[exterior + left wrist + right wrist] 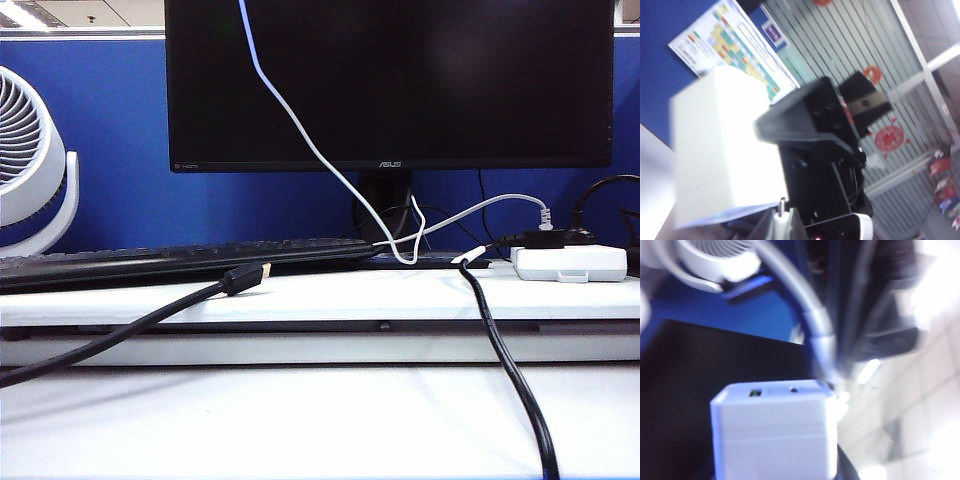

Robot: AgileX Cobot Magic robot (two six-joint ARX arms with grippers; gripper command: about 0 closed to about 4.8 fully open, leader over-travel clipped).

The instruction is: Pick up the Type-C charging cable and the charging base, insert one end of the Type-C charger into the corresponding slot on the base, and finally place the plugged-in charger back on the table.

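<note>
The exterior view sits low and close, level with the tabletop, facing the monitor. Both wrist views tilt upward, pressed near the charging base, blurred; the right one shares the monitor and fan.

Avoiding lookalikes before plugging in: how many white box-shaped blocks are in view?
2. The right gripper holds the charging base aloft, beside the left gripper pinching the Type-C charging cable; a larger white box sits at the shelf's right end. None seems hidden.

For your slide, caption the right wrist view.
The charging base takes up the lower middle of the right wrist view, ports up, white cable above.
</note>
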